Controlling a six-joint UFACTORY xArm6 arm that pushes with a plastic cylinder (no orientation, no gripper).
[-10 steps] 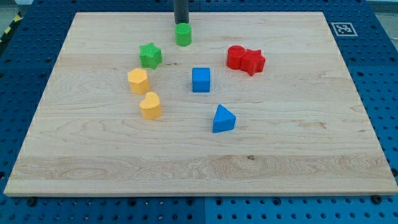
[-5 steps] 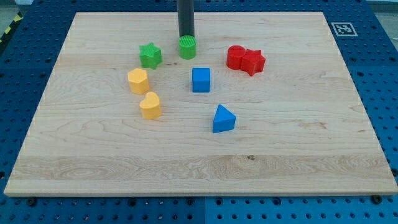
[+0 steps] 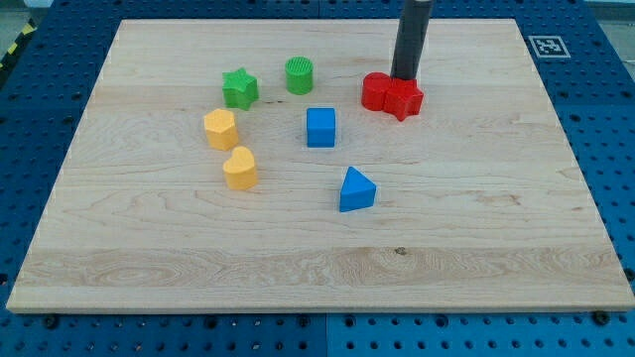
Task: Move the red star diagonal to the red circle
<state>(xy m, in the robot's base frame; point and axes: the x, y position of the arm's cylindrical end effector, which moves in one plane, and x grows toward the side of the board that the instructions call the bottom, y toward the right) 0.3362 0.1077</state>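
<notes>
Pale wooden worktop (image 3: pixel 476 228) on a blue perforated base (image 3: pixel 605 109); black-and-white marker tag (image 3: pixel 548 46) at the top right corner; even lighting.

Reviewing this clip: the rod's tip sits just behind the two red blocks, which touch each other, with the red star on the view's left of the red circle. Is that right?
Not quite. The camera view shows the red star on the view's right of the red circle, not its left. The rest holds: the two red blocks touch, and my tip sits just behind them, toward the view's top.
</notes>
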